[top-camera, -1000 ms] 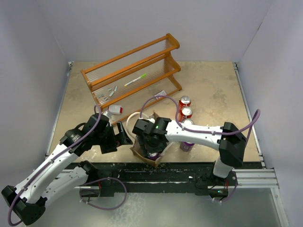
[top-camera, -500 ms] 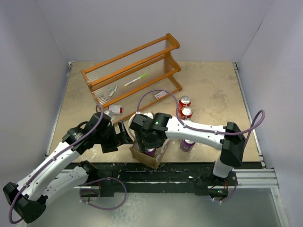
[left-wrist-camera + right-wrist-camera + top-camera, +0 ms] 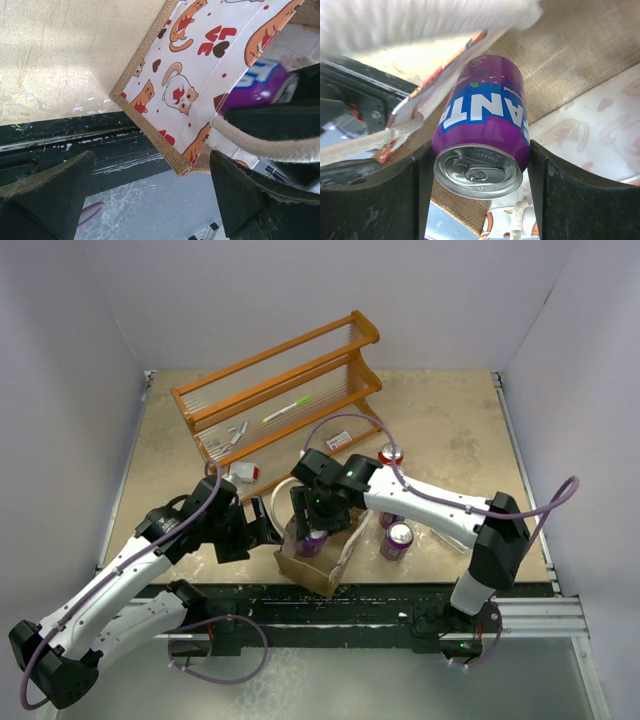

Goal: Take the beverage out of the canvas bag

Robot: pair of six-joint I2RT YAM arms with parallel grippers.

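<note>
Purple beverage can (image 3: pixel 480 120) between fingers of right hand (image 3: pixel 479 185), partly inside canvas bag (image 3: pixel 300 572)

Enclosed work cell, seen from above. Plain pale walls (image 3: pixel 300 290) close three sides; a mottled beige worktop (image 3: pixel 450 430) carries an orange wooden rack (image 3: pixel 280 390) at the rear; a black rail (image 3: pixel 400 593) borders the near edge. Lighting even.

Top external: you look down from high behind the rig onto the table (image 3: pixel 450 430), with the wooden rack (image 3: pixel 280 405) at its far side.
Left wrist: you sit close beside the canvas bag (image 3: pixel 190 85), facing its cat-print side and the table's near edge.
Right wrist: you peer close into the bag, and the purple Fanta can (image 3: pixel 485 120) fills the centre.
Shared: all three views catch the bag; the left wrist's purple blur is probably that can.
</note>
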